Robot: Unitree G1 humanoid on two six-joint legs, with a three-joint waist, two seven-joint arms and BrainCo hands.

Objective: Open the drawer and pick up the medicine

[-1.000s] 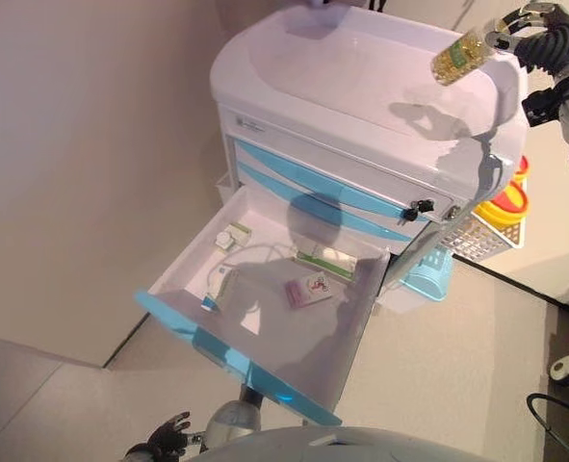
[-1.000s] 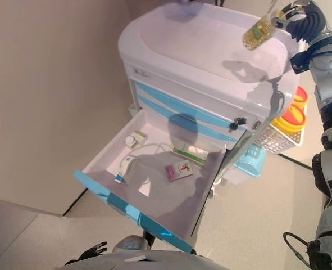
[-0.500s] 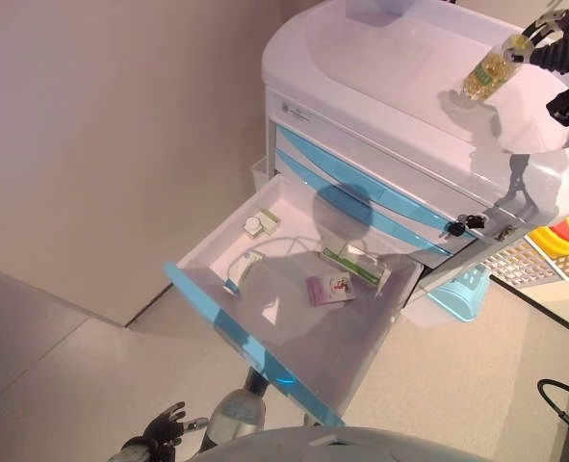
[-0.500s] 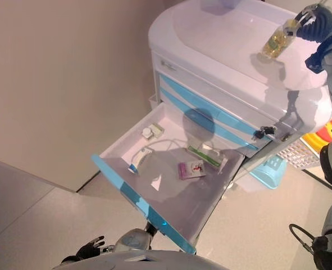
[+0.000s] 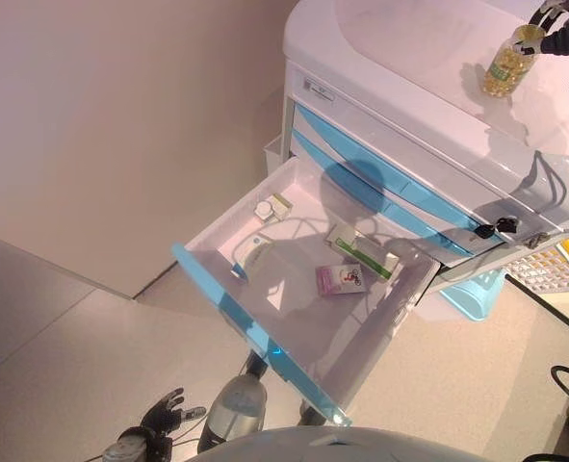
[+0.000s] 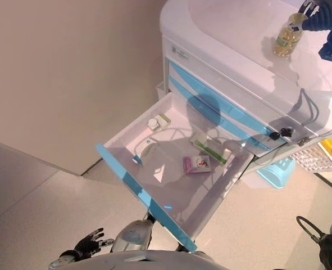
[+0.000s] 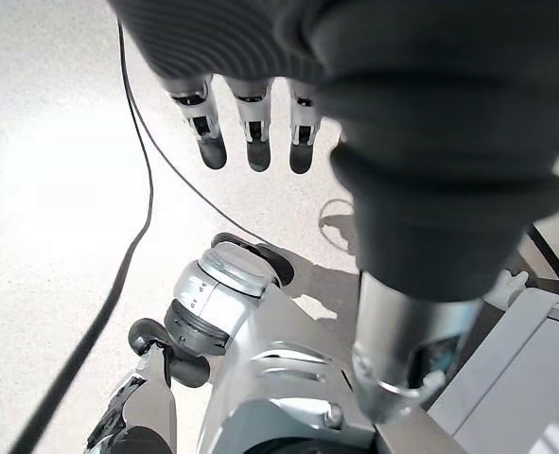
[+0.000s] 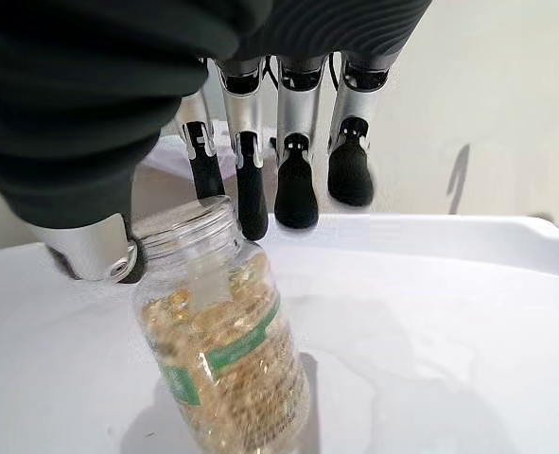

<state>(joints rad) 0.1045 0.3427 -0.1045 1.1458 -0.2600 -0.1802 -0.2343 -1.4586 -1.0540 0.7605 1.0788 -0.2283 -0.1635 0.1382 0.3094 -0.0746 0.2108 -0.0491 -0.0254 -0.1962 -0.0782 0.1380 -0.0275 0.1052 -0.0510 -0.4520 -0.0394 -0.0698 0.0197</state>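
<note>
The left hand [image 5: 161, 416] hangs low over the floor, well apart from the cart, its fingers [image 7: 252, 132] straight and relaxed around nothing. To its right the bottom drawer [image 5: 294, 361] of the white cart [image 5: 409, 106] stands pulled fully out, blue front toward the robot. Inside, from left to right, lie a small white tub [image 5: 264, 209], a blue-and-white tube [image 5: 246, 260], a pink box [image 5: 340, 279] lying flat, and a green-and-white box [image 5: 359, 252] nearer the cart body. Farther right, a key [image 5: 496, 227] sticks out of the lock at the right end of the closed blue-striped drawers. On the cart's recessed top stands the medicine bottle [image 8: 227, 364], clear, full of yellow capsules, long axis near upright with the mouth up, leaning slightly. A green label band wraps its middle; the print on it is too small to read. The right hand [image 5: 563, 34] holds the bottle at its neck, thumb on one side and fingertips [image 8: 253, 199] against the rim on the other.
</note>
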